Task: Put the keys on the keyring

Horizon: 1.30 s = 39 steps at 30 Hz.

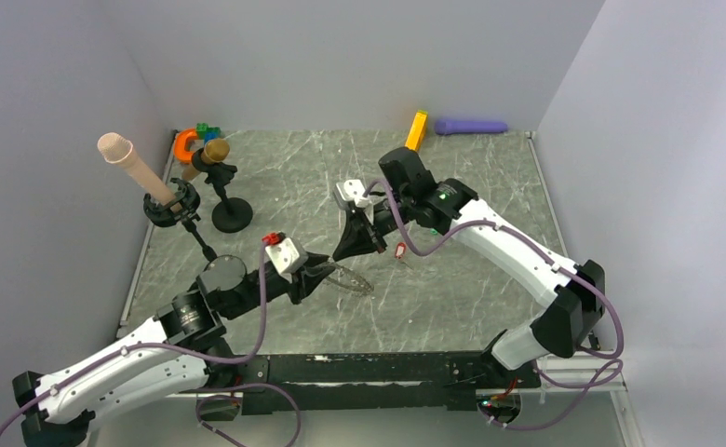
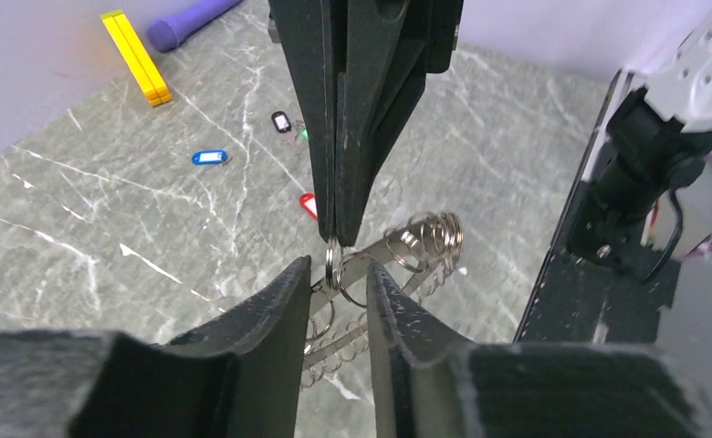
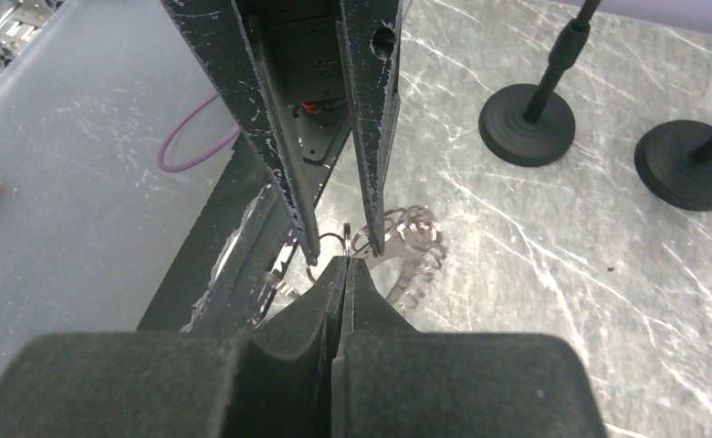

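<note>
keyring (image 2: 428, 239): floppy silver coiled wire loops

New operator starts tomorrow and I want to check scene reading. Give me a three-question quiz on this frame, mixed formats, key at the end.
1. True or false: the right hand is shut on the floppy silver metal chain-link keyring.
2. Multiple choice: the four small oblong plastic key tags, blue, black, green and red, are: A) threaded on the keyring; B) loose on the grey marble-patterned table; C) pinched in the right hand.
3. Short answer: which colour tag lies nearest the keyring?
Key: 1 true; 2 B; 3 red.
</note>
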### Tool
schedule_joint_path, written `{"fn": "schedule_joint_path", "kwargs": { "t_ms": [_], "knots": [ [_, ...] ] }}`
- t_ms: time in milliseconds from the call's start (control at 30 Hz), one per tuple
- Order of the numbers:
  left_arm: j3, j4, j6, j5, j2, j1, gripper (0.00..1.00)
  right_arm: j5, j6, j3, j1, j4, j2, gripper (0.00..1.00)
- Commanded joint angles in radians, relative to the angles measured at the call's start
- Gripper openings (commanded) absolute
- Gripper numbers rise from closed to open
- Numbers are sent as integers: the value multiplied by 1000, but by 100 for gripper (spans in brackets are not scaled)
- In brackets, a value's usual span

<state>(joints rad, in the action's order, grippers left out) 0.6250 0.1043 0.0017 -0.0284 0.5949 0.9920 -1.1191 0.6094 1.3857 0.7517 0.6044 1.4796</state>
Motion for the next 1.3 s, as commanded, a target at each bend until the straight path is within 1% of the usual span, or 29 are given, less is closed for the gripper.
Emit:
{"fn": "schedule_joint_path", "kwargs": {
  "t_ms": [0, 100, 200, 300, 400, 500, 533, 600, 667, 700, 733, 767, 867, 967, 1067, 1133, 1267],
  "knots": [
    [-51, -75, -126, 26, -51, 5, 36, 30, 51, 138, 6, 158, 25, 0],
    [-76, -89, -159, 60, -111, 6, 42, 53, 66, 159, 10, 212, 34, 0],
    [-86, -66, -179, 88, -195, 5, 46, 80, 102, 175, 10, 276, 31, 0],
    [-95, -18, -184, 100, -283, 5, 48, 105, 189, 222, 12, 368, 31, 0],
    [-103, 40, -171, 88, -349, 6, 49, 152, 316, 307, 21, 521, 56, 0],
    [-89, 59, -154, 54, -336, 5, 50, 227, 449, 453, 49, 758, 138, 0],
    [-77, 66, -143, 40, -316, 5, 50, 254, 484, 497, 58, 814, 159, 0],
    [-50, 77, -113, 26, -259, 5, 50, 318, 513, 549, 84, 875, 183, 0],
    [-22, 79, -63, 7, -194, 5, 50, 392, 528, 561, 113, 887, 182, 0],
    [-9, 77, -39, 0, -161, 6, 56, 425, 536, 551, 131, 882, 173, 0],
    [4, 72, -18, -6, -132, 5, 58, 462, 538, 537, 148, 861, 159, 0],
    [15, 64, 33, -11, -105, 7, 59, 493, 537, 517, 163, 835, 138, 0],
    [34, 18, 121, -40, -57, 8, 60, 575, 539, 457, 198, 756, 73, 0],
    [24, -43, 177, -83, -39, 8, 60, 618, 549, 421, 222, 707, 30, 0],
    [-17, -95, 197, -132, -43, 8, 60, 646, 554, 431, 234, 706, 35, 0],
    [-70, -164, 180, -151, -59, 8, 60, 650, 551, 446, 234, 722, 45, 0],
    [-182, -371, 111, -167, -85, 9, 59, 667, 537, 436, 239, 703, 31, 0]
  ]
}}
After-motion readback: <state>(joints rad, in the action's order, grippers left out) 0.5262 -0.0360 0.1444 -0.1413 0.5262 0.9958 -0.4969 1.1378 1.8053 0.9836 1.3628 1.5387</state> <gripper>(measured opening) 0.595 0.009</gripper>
